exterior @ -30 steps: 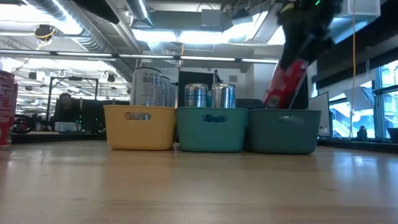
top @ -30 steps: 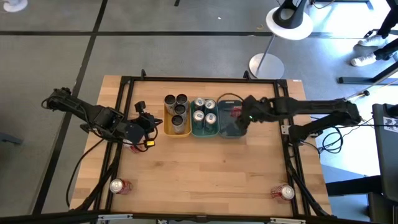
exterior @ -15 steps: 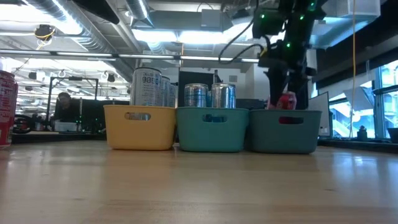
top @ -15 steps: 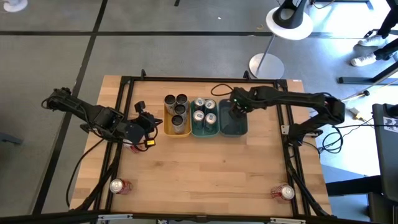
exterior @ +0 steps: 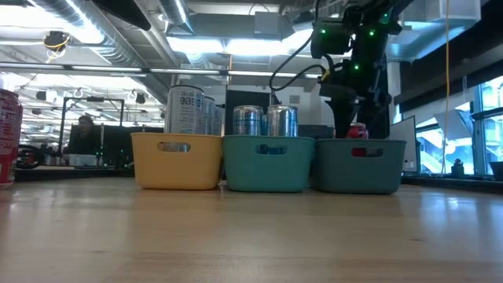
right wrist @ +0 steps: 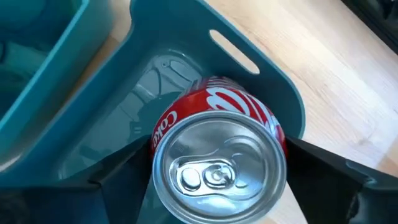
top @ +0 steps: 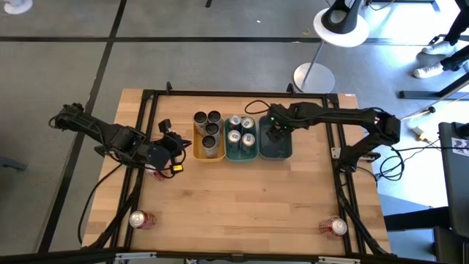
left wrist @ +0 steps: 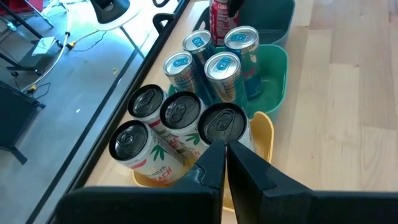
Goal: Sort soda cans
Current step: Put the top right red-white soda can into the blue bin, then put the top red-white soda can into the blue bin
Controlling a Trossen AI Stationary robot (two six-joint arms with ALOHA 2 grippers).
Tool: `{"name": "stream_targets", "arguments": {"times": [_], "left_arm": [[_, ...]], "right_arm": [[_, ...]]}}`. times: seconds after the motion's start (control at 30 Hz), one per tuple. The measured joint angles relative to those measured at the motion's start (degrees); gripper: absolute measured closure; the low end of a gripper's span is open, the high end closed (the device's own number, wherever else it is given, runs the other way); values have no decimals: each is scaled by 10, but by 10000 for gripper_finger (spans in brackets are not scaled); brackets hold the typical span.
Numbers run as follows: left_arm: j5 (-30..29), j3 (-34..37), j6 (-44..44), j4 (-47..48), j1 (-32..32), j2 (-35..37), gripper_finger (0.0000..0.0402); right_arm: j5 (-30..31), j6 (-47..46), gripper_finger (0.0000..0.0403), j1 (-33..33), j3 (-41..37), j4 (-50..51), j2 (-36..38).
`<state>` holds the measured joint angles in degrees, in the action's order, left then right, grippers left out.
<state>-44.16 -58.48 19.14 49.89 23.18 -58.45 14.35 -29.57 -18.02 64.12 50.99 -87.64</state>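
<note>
A red soda can (right wrist: 217,158) with a silver top stands upright inside the dark tray (right wrist: 186,37), between the fingers of my right gripper (right wrist: 217,177), which is opening to let it go. In the low view only the can's top (exterior: 358,131) shows over the tray's rim. Dark-topped cans (top: 209,126) stand in the yellow tray (top: 198,150), and silver-teal cans (top: 241,130) stand in the teal tray (top: 242,155). My left gripper (left wrist: 224,152) is shut on nothing and hovers on the left of the yellow tray. My right gripper is letting go of the red can, one finger (right wrist: 118,177) on each side. It comes from above, pointing down. The can is upright inside the dark tray; the tray wall hides its base.
Two red cans lie near the table's near edge, one at the left (top: 139,218) and one at the right (top: 334,227). Another red can (exterior: 6,137) shows at the low view's left edge. A black frame (top: 242,94) runs around the table.
My right gripper carried the red can toward the table's far-left, over the dark tray, and went down. The can hung tilted above the tray's rim a second ago; now it is upright and low inside the tray.
</note>
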Motion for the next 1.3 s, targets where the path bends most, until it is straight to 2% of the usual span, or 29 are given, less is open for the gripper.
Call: {"name": "stream_targets", "arguments": {"times": [0.2,0.47,0.67,0.77,0.9,1.03,1.2,1.3], "left_arm": [[0,0,0,1,0,0,391],[0,0,0,2,0,0,391],[0,0,0,2,0,0,391],[1,0,30,2,0,0,391],[1,0,19,1,-11,0,384],[0,0,10,-1,-21,0,336],[5,-7,9,0,-26,0,231],[42,-22,57,49,-25,0,170]], "right_arm": [[-21,14,36,0,24,20,-2],[-18,27,27,30,159,160,-2],[11,-11,27,98,252,240,-1],[16,-33,27,148,274,239,-1],[33,-50,27,223,275,217,-1],[102,-77,26,301,245,178,-1],[171,-122,26,371,192,130,-1],[193,-148,26,394,162,98,-1]]}}
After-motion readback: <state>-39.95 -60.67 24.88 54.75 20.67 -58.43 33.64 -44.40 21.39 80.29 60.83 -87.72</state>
